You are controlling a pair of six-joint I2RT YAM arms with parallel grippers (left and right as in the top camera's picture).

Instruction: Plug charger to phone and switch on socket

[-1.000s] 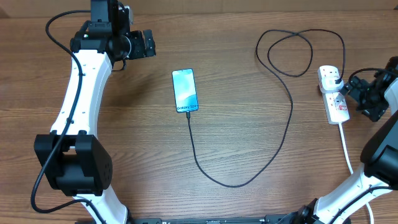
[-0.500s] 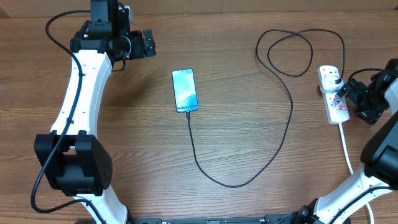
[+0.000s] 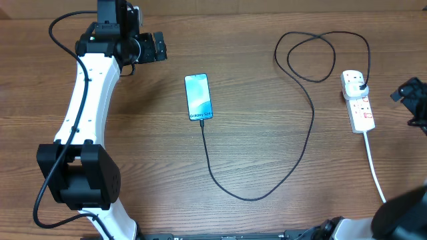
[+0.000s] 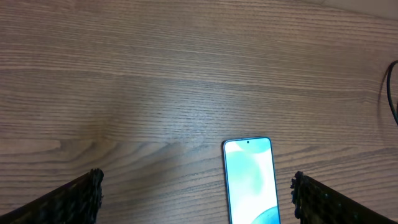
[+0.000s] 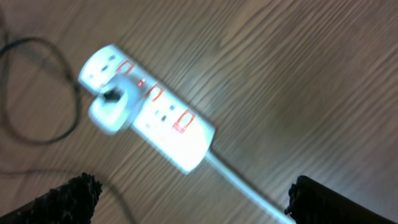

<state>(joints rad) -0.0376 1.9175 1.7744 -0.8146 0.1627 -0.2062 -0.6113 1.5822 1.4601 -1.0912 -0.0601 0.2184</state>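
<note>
Underneath everything, wooden worktop (image 3: pixel 267 213), bare grain between the items.

Along the left side, left arm (image 3: pixel 87 100) parked and unmoved over the last second. Left jaws wide apart and empty, looking down at the top end of the phone (image 4: pixel 249 180) in the wrist view.

At the right edge, right arm (image 3: pixel 415 100) now drawn off sideways, clear of the socket (image 3: pixel 358 101) crowded a moment ago. Right jaws wide apart, holding nothing.

Across the middle, charger (image 3: pixel 310 113) in long loops. One end at the phone's lower short edge, apparently seated. Other end at a plug (image 3: pixel 359 83) in the socket's middle outlet.

Socket now uncovered at the right, thick white cord (image 3: pixel 373 167) trailing toward the near edge. Phone flat at centre, screen lit, well apart from both arms.

Beside the plug, small red glow (image 5: pixel 142 82) in the blurred right wrist view, possibly a lit switch, impossible to tell for sure.

Reads as switch pressed and retreat under way. Probably near done, pending a sharper look at that switch.
</note>
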